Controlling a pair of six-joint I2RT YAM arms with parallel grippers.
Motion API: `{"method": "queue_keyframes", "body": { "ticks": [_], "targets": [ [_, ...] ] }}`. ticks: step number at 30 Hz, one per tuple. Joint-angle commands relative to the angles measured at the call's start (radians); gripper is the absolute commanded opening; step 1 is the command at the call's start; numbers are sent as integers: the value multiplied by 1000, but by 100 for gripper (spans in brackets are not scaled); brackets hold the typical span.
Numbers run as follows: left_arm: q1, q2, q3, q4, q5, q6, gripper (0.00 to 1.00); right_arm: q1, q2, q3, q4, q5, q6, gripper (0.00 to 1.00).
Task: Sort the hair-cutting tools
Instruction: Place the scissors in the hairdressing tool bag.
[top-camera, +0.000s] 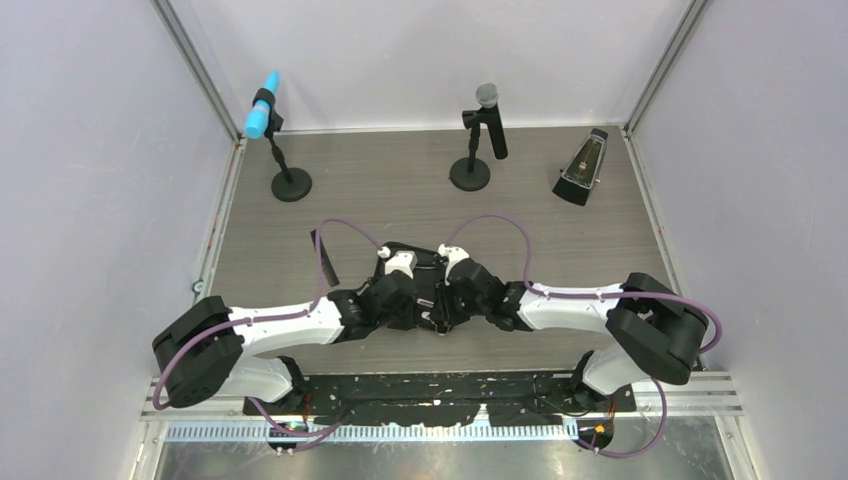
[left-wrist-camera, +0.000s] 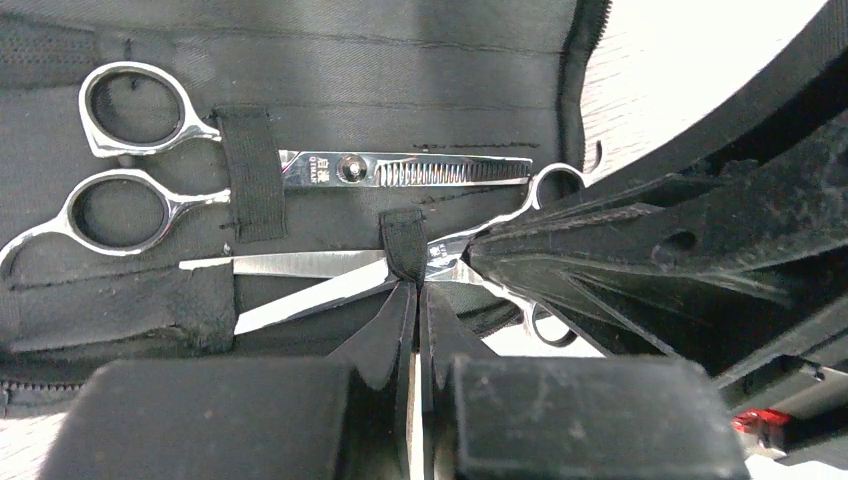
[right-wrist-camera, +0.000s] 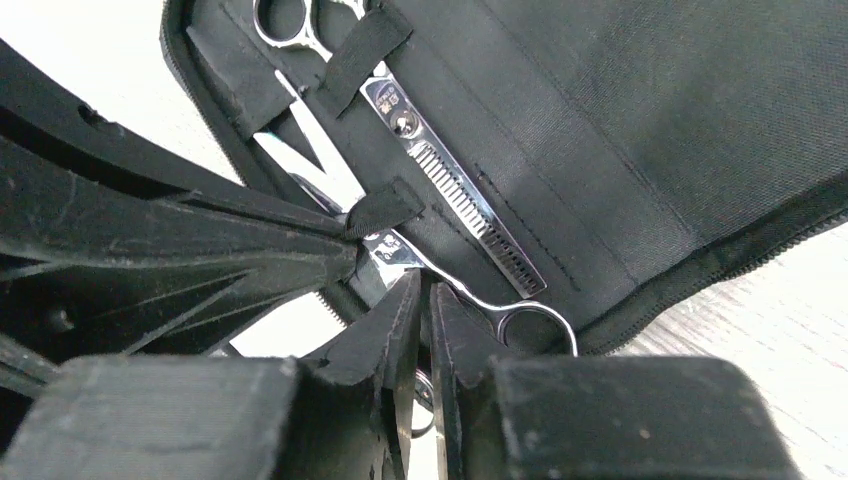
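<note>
The black zip case (left-wrist-camera: 400, 60) lies open in the middle of the table (top-camera: 560, 240). The silver thinning scissors (left-wrist-camera: 400, 168) sit under an elastic strap (left-wrist-camera: 250, 170) in it. The plain silver scissors (left-wrist-camera: 300, 265) lie below them, blades slightly open, passing under a small elastic loop (left-wrist-camera: 403, 240). My left gripper (left-wrist-camera: 418, 290) is shut on that loop. My right gripper (right-wrist-camera: 424, 285) is shut on the plain scissors' shank (right-wrist-camera: 440, 275) near the pivot. Both grippers meet over the case (top-camera: 415, 250). A flat black comb (top-camera: 325, 258) lies left of the case. The hair clips are hidden.
A blue microphone (top-camera: 262, 105) on a round base (top-camera: 291, 185) stands at the back left. A grey microphone (top-camera: 488, 110) stands at the back centre. A dark metronome (top-camera: 582, 168) stands at the back right. White walls close in three sides.
</note>
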Motion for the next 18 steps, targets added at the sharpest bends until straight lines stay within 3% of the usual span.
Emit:
{"method": "queue_keyframes", "body": {
  "ticks": [1,7,12,18],
  "targets": [
    [-7,1,24,144,45,11,0,-15,6,32,62,-20,-45,19],
    [-5,-9,20,107,0,-18,0,-29,-84,24,-30,13,-72,22],
    [-5,24,52,56,-6,-23,0,-31,-193,4,-141,50,-75,32],
    [-5,40,75,19,-11,-27,0,-32,-192,-18,-146,37,-59,36]
  ]
}}
